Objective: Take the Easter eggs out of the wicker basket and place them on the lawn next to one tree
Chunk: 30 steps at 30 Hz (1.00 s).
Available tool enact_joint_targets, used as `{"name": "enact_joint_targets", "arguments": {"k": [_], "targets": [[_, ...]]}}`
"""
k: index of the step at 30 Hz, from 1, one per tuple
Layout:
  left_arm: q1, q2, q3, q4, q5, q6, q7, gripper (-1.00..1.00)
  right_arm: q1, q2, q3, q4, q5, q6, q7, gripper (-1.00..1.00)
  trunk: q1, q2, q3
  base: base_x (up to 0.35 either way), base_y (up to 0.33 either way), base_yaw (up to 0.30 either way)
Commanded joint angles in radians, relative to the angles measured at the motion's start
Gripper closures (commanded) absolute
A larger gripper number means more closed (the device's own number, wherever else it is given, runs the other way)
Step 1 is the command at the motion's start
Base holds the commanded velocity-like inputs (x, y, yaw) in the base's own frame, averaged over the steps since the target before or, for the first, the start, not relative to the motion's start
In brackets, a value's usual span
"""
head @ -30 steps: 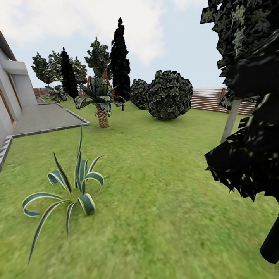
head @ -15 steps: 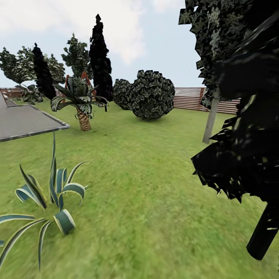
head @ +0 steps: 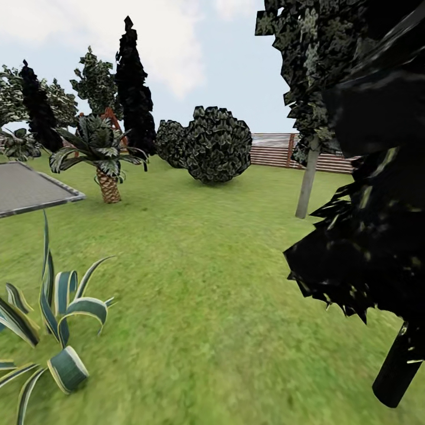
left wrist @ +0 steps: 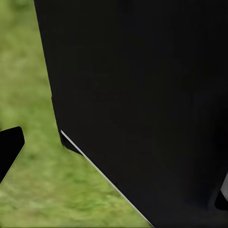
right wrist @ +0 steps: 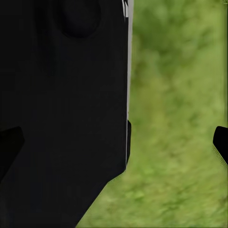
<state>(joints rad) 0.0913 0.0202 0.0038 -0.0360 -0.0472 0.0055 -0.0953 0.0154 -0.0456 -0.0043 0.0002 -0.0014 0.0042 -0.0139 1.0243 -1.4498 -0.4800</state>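
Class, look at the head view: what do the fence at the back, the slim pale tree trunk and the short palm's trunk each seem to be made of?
The fence: brown horizontal slats, apparently wood with a matt finish. The slim trunk: smooth, pale grey-green, bark-like but nearly textureless. The palm's trunk: tan with a criss-cross scaly pattern, like rough fibrous bark. All are rendered surfaces, so these are only looks.

Mottled matt grass lawn [head: 212, 283], slatted brown wood fence [head: 271, 150], rough-barked palm trunk [head: 108, 186].

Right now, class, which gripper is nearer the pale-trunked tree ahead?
Probably the right, as a guess. The pale-trunked tree stands ahead, right of the head view's centre, on the side of the right gripper; the left gripper is farther across. Both face lawn.
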Motion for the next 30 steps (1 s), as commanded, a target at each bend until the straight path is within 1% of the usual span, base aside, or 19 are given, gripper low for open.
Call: {"name": "enact_joint_targets", "arguments": {"k": [1, 5, 14, 16, 22, 30], "targets": [[0.001, 0.000, 0.001, -0.002, -0.005, 0.001, -0.003, -1.00, 0.000, 0.000, 0.000, 0.000, 0.000, 0.000, -0.001, -1.00, 0.001, 0.000, -0.001, 0.336, 0.006, -0.002], [0.001, 0.000, 0.001, -0.002, -0.005, 0.001, -0.004, -1.00, 0.000, 0.001, 0.000, 0.000, 0.000, 0.000, -0.001, -1.00, 0.001, 0.000, -0.001, 0.332, 0.101, 0.008], [0.001, 0.000, 0.001, -0.002, -0.005, 0.001, -0.003, -1.00, 0.000, 0.000, 0.000, 0.000, 0.000, 0.000, -0.001, -1.00, 0.001, 0.000, -0.001, 0.320, 0.165, 0.083], [0.001, 0.000, 0.001, -0.002, -0.005, 0.001, -0.003, -1.00, 0.000, 0.001, 0.000, 0.000, 0.000, 0.000, -0.001, -1.00, 0.001, 0.000, -0.001, 0.289, 0.025, 0.029], [0.001, 0.000, 0.001, -0.002, -0.005, 0.001, -0.003, -1.00, 0.000, 0.001, -0.001, 0.000, -0.001, 0.000, -0.001, -1.00, 0.001, 0.000, -0.001, 0.281, 0.004, 0.169], [0.001, 0.000, 0.001, -0.002, -0.005, 0.001, -0.003, -1.00, 0.000, 0.001, -0.001, 0.000, 0.000, 0.000, -0.001, -1.00, 0.001, 0.000, -0.001, 0.313, 0.000, 0.018]]}}
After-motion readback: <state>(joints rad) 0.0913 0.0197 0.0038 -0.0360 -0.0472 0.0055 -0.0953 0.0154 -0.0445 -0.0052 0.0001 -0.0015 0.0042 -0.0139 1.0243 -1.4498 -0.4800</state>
